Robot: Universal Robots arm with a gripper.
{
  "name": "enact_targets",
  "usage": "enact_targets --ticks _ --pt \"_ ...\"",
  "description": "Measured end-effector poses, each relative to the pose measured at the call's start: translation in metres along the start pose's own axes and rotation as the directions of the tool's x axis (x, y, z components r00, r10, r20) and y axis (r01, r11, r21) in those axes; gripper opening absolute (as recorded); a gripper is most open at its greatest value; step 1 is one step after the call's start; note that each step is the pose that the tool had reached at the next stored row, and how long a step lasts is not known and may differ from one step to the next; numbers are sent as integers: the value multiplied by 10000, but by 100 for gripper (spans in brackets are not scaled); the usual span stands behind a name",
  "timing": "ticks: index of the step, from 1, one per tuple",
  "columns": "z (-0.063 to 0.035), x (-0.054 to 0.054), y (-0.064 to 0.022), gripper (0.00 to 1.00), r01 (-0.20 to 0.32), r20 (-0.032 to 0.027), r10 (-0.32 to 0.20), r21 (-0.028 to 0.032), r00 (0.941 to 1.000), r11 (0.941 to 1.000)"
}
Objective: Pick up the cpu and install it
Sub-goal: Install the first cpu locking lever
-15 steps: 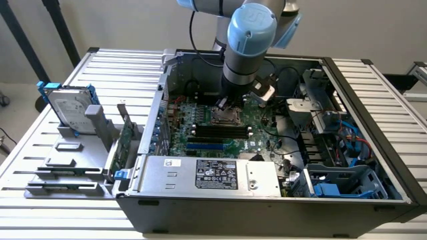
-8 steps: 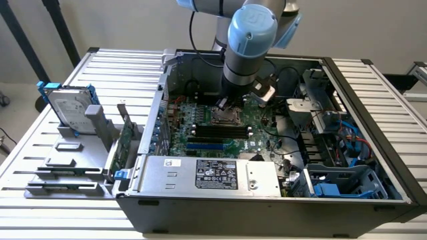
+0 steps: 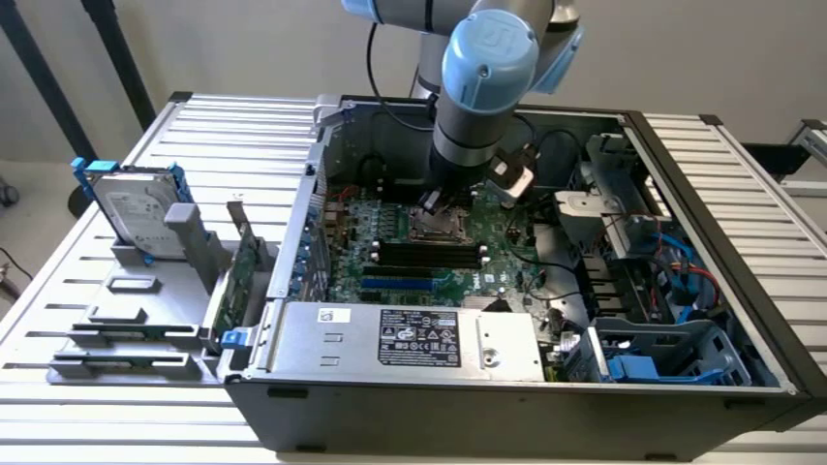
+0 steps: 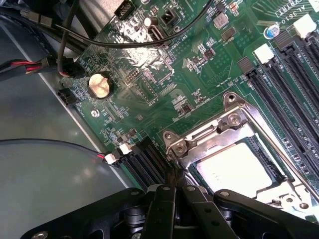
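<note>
Cpu (image 4: pixel 234 167) sits in the motherboard (image 4: pixel 164 64) socket; tool (image 4: pixel 172 191) closed, empty.

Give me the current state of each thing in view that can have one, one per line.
cpu: lying flat inside the socket frame, silver top up.
Socket frame: around the cpu, lever lying across it.
Gripper: shut, just above the socket's edge.
Computer case: side open, motherboard exposed.
Hard drive: upright in the grey holder outside the case.
</note>
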State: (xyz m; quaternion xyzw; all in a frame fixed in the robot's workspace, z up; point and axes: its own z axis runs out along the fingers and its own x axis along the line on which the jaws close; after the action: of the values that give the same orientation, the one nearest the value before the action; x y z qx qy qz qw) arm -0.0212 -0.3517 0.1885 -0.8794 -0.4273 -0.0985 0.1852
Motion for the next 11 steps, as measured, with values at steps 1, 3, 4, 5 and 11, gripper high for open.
enact_targets --ticks 1,3,4,5,11 --pt "0 0 1 11 4 -5 -4 8 10000 10000" --pt "1 -1 3 11 19 -31 -18 36 10000 10000" --pt "3 -2 4 11 26 -49 -26 54 10000 10000" --pt "5 -2 5 11 32 -63 -32 68 10000 10000" --pt "19 -9 11 11 82 -88 -81 119 9999 9999"
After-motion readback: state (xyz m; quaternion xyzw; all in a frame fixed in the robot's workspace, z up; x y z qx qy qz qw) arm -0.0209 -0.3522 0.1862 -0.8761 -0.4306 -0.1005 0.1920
